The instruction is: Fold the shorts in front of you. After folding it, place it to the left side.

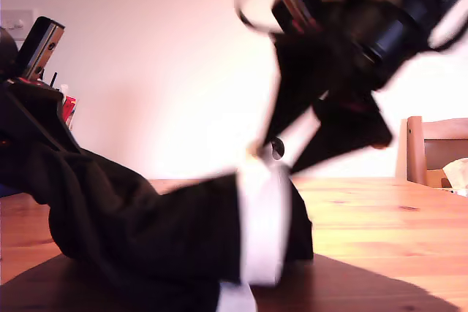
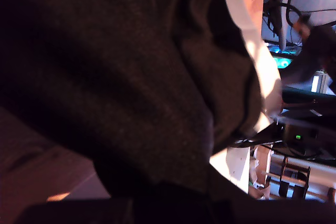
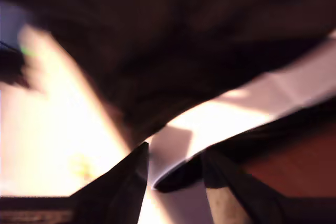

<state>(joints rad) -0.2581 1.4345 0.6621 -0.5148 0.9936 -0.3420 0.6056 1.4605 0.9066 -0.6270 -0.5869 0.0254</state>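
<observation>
In the exterior view the shorts (image 1: 146,231) lie heaped on the table (image 1: 380,217), black cloth mounded from the view's left toward the middle, with a broad white stripe (image 1: 263,224) running down the heap's near side. An arm (image 1: 365,27), blurred, hangs above the heap toward the view's right, and its dark gripper fingers reach down to the top of the stripe. Another arm (image 1: 33,71) stands at the view's left edge, just over the cloth's far end. A chair (image 1: 431,147) shows behind the table, well apart from the shorts. In the first wrist view black cloth of the shorts (image 2: 121,82) fills nearly the whole picture, with the white stripe (image 2: 257,51) along one edge of it; table wood shows beyond the cloth. My first gripper is buried behind the fabric, so I cannot tell how its fingers stand. In the second wrist view my second gripper (image 3: 176,182) shows two dark fingers (image 3: 126,182) apart from each other, with the white stripe's (image 3: 231,114) edge dipping into the gap between them. The picture is too blurred to tell whether the fingers pinch that edge or only bracket it. Black cloth of the shorts (image 3: 184,35) hangs beyond the stripe.
</observation>
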